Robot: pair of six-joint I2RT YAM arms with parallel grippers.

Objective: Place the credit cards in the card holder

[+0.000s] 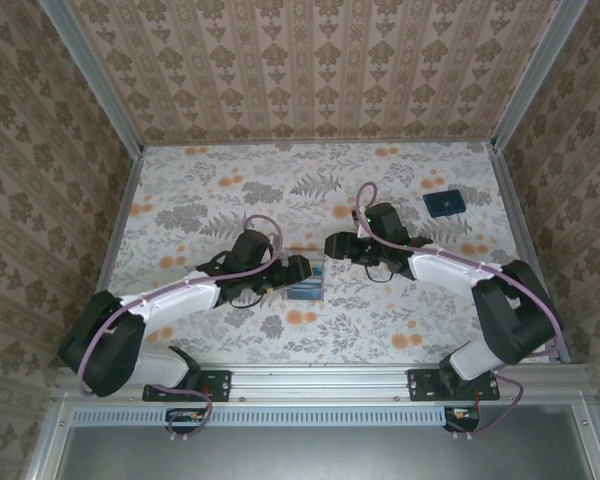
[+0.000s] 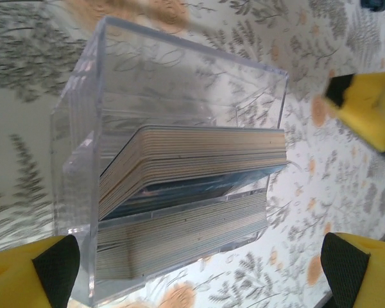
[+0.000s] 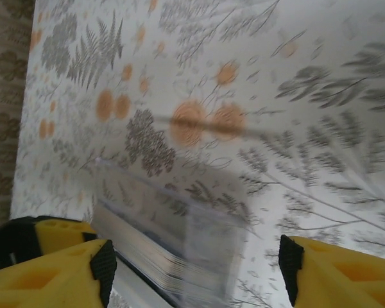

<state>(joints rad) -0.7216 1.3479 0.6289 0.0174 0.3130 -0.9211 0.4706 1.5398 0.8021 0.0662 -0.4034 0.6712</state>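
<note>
**Clear plastic box (image 2: pixel 179 77) between wide-open jaws**

We see the box standing on the floral table (image 1: pixel 230 190), around the middle and a little toward the near edge. Inside it the credit cards (image 2: pixel 192 160) are packed in two stacks with a gap between. Their pale edges face the left wrist camera, and a blue card face shows between the stacks.

The left gripper (image 1: pixel 300 272) lies just left of the box, its yellow fingers (image 2: pixel 19 276) with black pads spread wide. From its wrist view the box sits between them, and one finger stands clearly apart from the box wall. We cannot tell whether the other pad touches the box corner.

The right gripper (image 1: pixel 332 245) is just to the right of the box. Its jaws are also wide apart and hold nothing. Its wrist view looks down on the blurred top of the box.

The card holder (image 1: pixel 445 204), dark navy and flat, lies well apart from the box at the far right of the table.
</note>
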